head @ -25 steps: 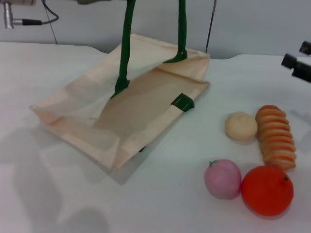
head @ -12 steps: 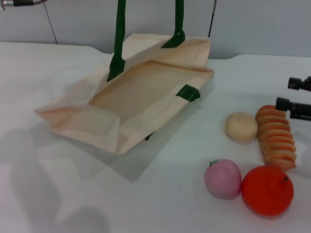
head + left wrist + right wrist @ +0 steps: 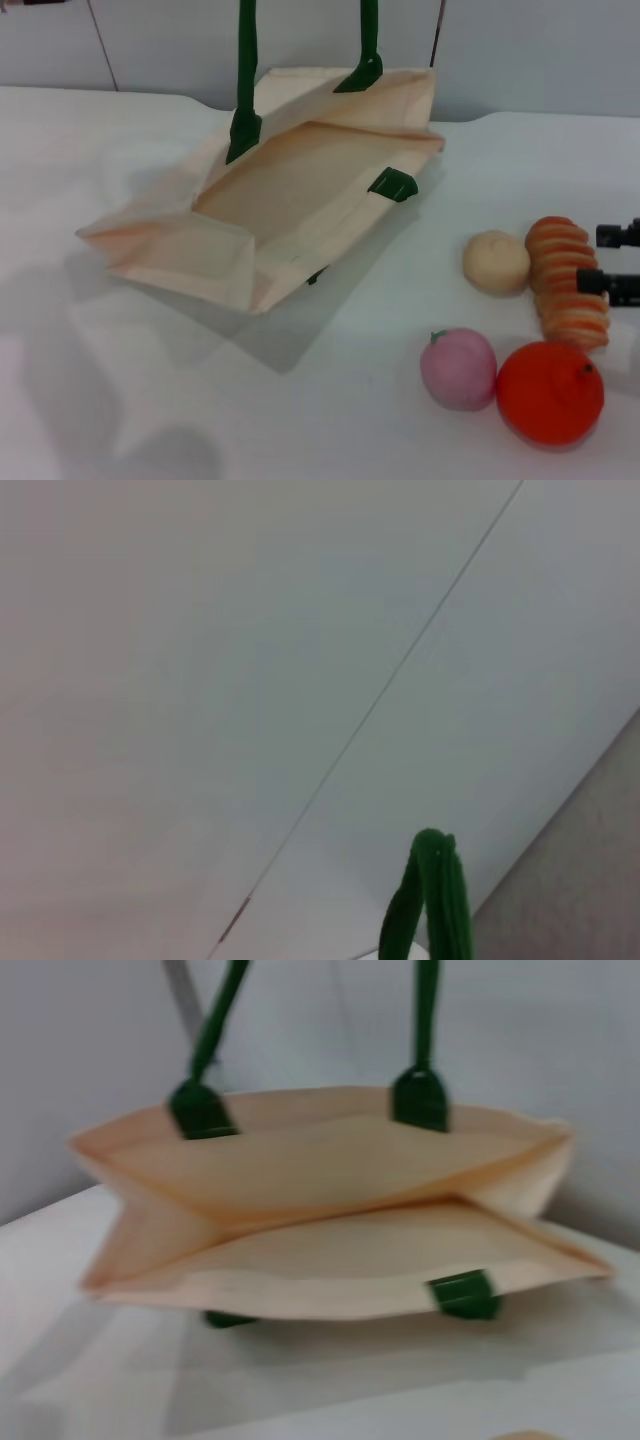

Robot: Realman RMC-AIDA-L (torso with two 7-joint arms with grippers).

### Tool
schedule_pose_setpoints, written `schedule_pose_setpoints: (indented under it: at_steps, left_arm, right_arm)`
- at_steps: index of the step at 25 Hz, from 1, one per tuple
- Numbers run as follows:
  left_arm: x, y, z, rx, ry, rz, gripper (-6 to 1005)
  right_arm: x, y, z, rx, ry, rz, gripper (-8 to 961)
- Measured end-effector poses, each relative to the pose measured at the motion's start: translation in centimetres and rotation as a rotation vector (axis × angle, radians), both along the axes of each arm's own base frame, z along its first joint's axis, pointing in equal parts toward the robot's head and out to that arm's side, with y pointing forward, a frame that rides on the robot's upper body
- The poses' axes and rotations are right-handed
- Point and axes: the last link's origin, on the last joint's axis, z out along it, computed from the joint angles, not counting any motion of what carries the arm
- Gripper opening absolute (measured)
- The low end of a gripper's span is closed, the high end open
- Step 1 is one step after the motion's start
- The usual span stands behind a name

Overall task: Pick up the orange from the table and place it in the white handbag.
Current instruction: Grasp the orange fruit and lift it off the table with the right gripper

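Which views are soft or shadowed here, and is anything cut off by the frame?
Head view: sharp; the cream fabric handbag casts a soft grey shadow on the white table; the right gripper is cut by the edge. Right wrist view: blurred bag. Left wrist view: only a green rope handle against wall.

Worktop (image 3: 120, 400) plain white. White handbag (image 3: 290, 190) cream, peach-tinted inside, dark green handles (image 3: 245, 70) and tabs. Orange (image 3: 550, 392) bright orange-red. Round fruit (image 3: 458, 368) pink, green stem. Bun (image 3: 496, 261) pale beige. Loaf (image 3: 566, 280) ridged, orange and cream stripes. Right gripper (image 3: 615, 262) black.
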Motion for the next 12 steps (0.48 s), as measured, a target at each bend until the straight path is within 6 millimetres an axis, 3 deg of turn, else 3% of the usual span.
schedule_pose_setpoints:
  at_steps: [6, 12]
  left_arm:
    - [-0.4, -0.1, 0.1, 0.005, 0.002, 0.011, 26]
    - [-1.7, -0.4, 0.6, 0.02, 0.006, 0.042, 26]
  right_arm:
    - [0.5, -1.6, 0.4, -0.063, -0.024, -0.023, 839]
    - [0.2, -2.3, -0.6, -0.112, -0.139, -0.038, 836]
